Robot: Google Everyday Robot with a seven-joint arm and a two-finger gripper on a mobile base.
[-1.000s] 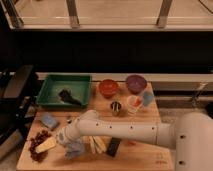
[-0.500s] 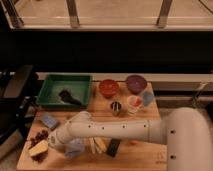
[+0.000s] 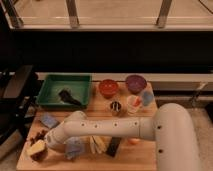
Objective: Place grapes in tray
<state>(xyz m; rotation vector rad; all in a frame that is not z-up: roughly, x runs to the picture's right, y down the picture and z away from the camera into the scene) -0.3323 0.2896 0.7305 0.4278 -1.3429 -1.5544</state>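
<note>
The gripper (image 3: 49, 144) sits low over the near left corner of the surface (image 3: 165, 150); I cannot tell whether its jaws are spread or pressed together. The grapes (image 3: 38, 135) lie right at the jaws and look to be resting on the surface, under the gripper's yellow finger (image 3: 36, 149). This seems to be the reach-and-grasp step. Next the jaws must pinch the bunch, then carry it to the tray (image 3: 76, 82), well beyond the jaws.

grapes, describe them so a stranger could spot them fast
Start at the wooden table's front-left corner, where the arm's tool is. The grapes lie right at it, around its yellow finger: a knobbly dark-red cluster.
</note>
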